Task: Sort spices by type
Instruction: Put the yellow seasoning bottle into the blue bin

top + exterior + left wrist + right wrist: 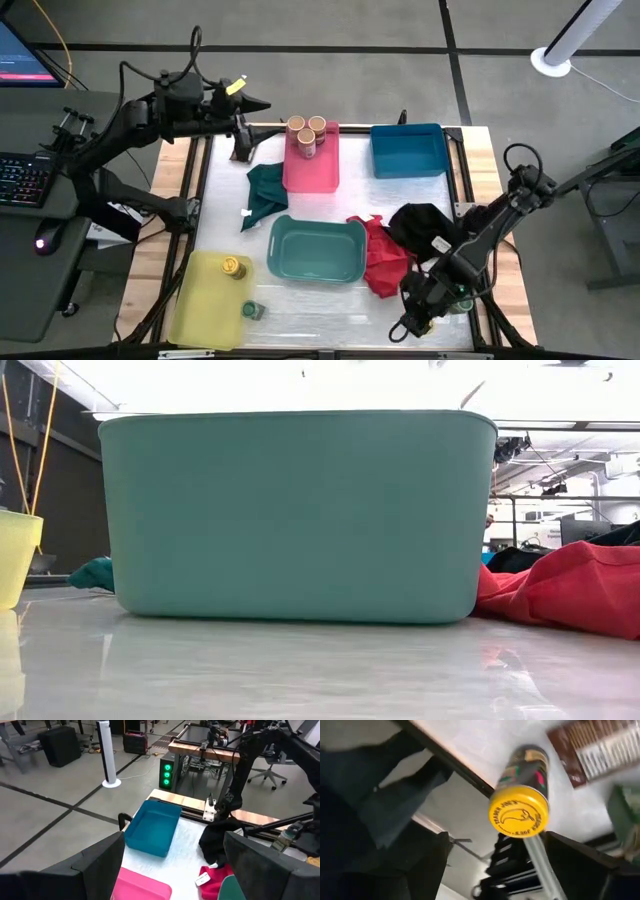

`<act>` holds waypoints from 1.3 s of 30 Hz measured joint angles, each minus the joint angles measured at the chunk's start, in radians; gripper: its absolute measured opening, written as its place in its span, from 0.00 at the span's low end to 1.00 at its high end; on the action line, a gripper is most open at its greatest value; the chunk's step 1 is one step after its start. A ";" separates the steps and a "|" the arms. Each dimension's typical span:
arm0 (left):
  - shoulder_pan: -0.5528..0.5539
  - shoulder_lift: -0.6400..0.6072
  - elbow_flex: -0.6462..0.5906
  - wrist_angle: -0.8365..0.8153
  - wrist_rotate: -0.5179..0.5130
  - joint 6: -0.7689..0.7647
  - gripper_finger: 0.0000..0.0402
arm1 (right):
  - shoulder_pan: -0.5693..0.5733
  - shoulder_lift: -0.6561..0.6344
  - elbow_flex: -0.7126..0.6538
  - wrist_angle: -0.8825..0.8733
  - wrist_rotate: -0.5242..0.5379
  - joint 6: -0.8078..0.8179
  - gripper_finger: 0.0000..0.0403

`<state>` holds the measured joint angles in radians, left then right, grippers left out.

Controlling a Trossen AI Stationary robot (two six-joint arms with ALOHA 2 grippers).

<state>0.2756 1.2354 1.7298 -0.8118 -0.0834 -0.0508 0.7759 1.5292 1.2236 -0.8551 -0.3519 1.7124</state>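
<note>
My right gripper is low over the table's near right corner and open. In the right wrist view a yellow-lidded spice jar stands between its fingers, base on the white table. A brown packet lies just beyond it. My left gripper hovers open and empty by the pink bin's far left corner. Three tan-lidded jars stand in the pink bin. Another yellow-lidded jar sits in the yellow bin, with a green-lidded jar beside it. My right gripper comes at the yellow-lidded jar from above, its fingers on either side. The lid's rim is right beside one finger, and I cannot tell whether they touch. A clear gap shows on the other side.
An empty teal bin fills the near middle, and an empty blue bin sits far right. A dark green cloth lies left of the teal bin, a red cloth and a black cloth right of it. The table's right edge is close to my right gripper.
</note>
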 joint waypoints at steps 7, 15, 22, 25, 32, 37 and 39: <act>0.000 0.000 0.000 0.000 0.000 0.003 0.81 | 0.026 0.004 0.000 -0.030 0.003 0.227 0.80; 0.000 0.000 0.000 -0.006 0.001 0.002 0.81 | 0.030 0.014 -0.011 -0.043 0.006 0.311 0.80; 0.000 0.000 0.000 -0.013 0.001 0.002 0.81 | 0.029 0.074 -0.011 0.017 -0.008 0.310 0.80; 0.001 0.000 0.000 -0.014 0.000 0.002 0.81 | 0.029 0.103 -0.011 0.023 -0.012 0.331 0.80; 0.001 0.000 0.000 -0.014 -0.001 0.002 0.81 | 0.029 0.152 -0.011 0.026 -0.004 0.331 0.80; 0.001 0.000 0.000 -0.014 -0.003 0.002 0.81 | 0.029 0.178 -0.011 0.026 0.001 0.322 0.78; 0.001 0.000 0.000 -0.014 -0.003 0.002 0.81 | 0.029 0.186 -0.011 0.029 0.000 0.320 0.75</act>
<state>0.2764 1.2358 1.7294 -0.8257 -0.0868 -0.0486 0.8051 1.7148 1.2125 -0.8260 -0.3518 2.0324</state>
